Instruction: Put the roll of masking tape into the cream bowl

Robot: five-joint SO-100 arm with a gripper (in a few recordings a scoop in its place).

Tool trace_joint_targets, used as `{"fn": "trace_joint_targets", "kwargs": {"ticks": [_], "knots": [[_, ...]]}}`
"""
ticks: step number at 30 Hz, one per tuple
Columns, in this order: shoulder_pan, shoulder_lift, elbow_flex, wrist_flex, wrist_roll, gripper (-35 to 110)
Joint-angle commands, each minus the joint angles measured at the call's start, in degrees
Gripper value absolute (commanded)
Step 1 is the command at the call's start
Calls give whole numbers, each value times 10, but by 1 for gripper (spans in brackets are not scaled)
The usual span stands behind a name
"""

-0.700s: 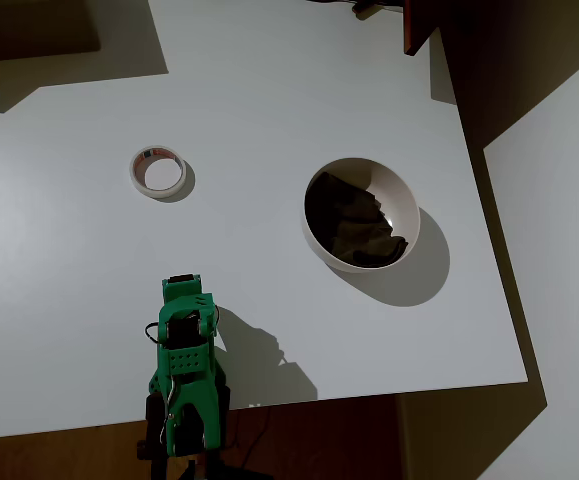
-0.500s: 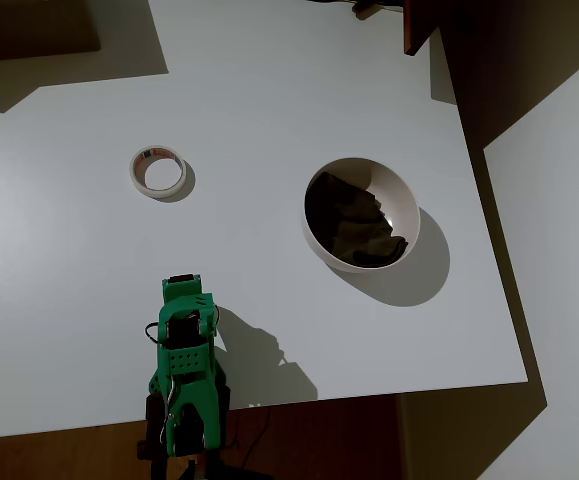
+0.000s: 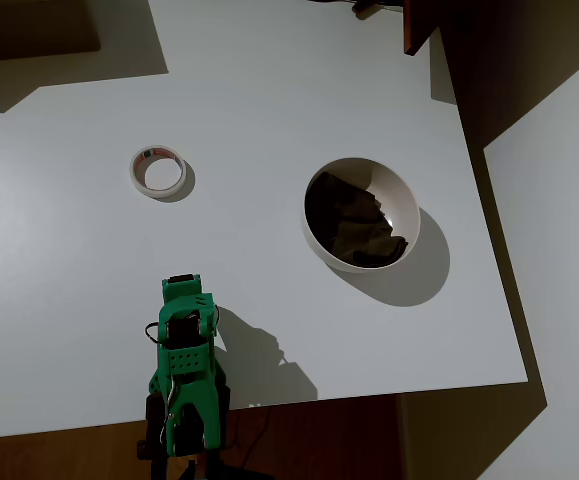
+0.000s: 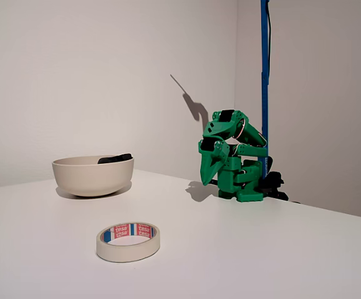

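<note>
A plain white table [image 3: 269,90] fills the scene, set against a bare pale wall, with a blue upright pole [image 4: 264,75] behind the robot. The green arm [image 3: 184,370] is folded up at the near edge of the table in the overhead view, and its gripper [image 4: 212,171] is pointed down close to its own base in the fixed view. The fingers appear to be drawn together, with nothing held between them.

The roll of masking tape [image 3: 158,172] is laid flat on the table, well apart from the arm and untouched. The cream bowl [image 3: 361,213] is placed to the right of it in the overhead view, also well apart, with a dark mass inside.

Nothing of the task can be counted as done. The reach to the tape, the grasp, the carry across to the bowl and the release are all judged to be left.
</note>
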Motion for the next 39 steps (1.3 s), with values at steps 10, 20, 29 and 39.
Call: {"fn": "trace_joint_targets", "kwargs": {"ticks": [10,20,29,39], "knots": [[2,6,-8,-4,7,-8],[-6,-171,-197,-9,48,-8],[-32,-282,-415,30,61,-8],[-14,-551,-725,82,59,-8]]}}
